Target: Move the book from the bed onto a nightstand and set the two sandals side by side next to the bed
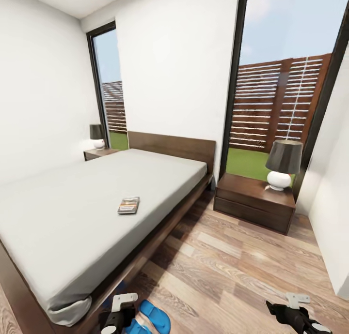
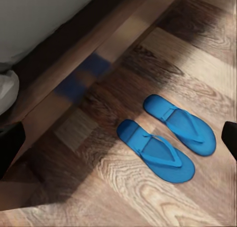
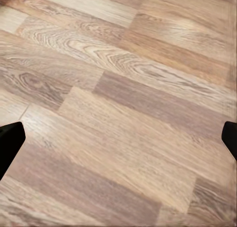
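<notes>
The book (image 1: 128, 204), small with grey and orange bands, lies flat on the grey mattress of the bed (image 1: 72, 213), near its right side. Two bright-blue sandals (image 2: 155, 150) (image 2: 180, 124) lie side by side on the plank floor beside the bed frame (image 2: 74, 54). In the head view one sandal (image 1: 155, 316) peeks out by my left gripper (image 1: 118, 313), which hangs open above them, its dark fingertips (image 2: 10, 148) wide apart and empty. My right gripper (image 1: 291, 311) is open over bare floor, fingertips (image 3: 10, 143) spread. A nightstand (image 1: 254, 201) stands right of the bed.
A dark-shaded lamp (image 1: 283, 165) sits on the near nightstand's right half. A second nightstand (image 1: 99, 153) with a lamp (image 1: 97, 135) stands at the bed's far left. Tall windows flank the headboard. A white wall (image 1: 334, 213) closes the right side; wood floor (image 1: 228, 266) lies between.
</notes>
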You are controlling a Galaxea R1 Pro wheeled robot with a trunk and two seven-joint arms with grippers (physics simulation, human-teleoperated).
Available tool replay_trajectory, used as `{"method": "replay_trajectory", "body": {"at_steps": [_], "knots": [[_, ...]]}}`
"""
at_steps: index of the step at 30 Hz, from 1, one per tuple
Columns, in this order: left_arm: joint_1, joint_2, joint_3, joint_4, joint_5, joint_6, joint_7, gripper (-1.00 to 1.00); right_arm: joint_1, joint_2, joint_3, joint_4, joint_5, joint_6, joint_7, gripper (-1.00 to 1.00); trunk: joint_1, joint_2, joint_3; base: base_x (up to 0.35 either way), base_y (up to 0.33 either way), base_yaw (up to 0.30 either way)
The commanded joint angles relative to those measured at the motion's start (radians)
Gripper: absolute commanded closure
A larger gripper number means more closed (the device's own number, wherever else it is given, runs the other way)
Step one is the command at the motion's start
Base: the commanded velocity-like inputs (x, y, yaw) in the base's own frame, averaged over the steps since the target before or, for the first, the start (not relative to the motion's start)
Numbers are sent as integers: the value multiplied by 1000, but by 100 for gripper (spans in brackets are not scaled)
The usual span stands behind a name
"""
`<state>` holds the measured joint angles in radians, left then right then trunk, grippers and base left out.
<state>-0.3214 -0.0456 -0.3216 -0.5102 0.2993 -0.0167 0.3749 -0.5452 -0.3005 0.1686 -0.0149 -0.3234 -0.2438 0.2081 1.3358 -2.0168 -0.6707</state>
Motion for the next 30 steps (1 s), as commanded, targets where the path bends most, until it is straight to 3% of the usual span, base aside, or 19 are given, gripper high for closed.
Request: {"method": "replay_trajectory", "body": {"at_steps": [1, 30], "knots": [[-1, 1, -8, -1, 11, -2, 8, -100, -1, 0, 8, 1, -11, -3, 5, -100, -4, 7, 3, 0, 0, -286], [-1, 1, -10, -1, 11, -2, 8, -100, -1, 0, 8, 2, -11, -3, 4, -100, -115, 210, 105, 0, 0, -286]]}}
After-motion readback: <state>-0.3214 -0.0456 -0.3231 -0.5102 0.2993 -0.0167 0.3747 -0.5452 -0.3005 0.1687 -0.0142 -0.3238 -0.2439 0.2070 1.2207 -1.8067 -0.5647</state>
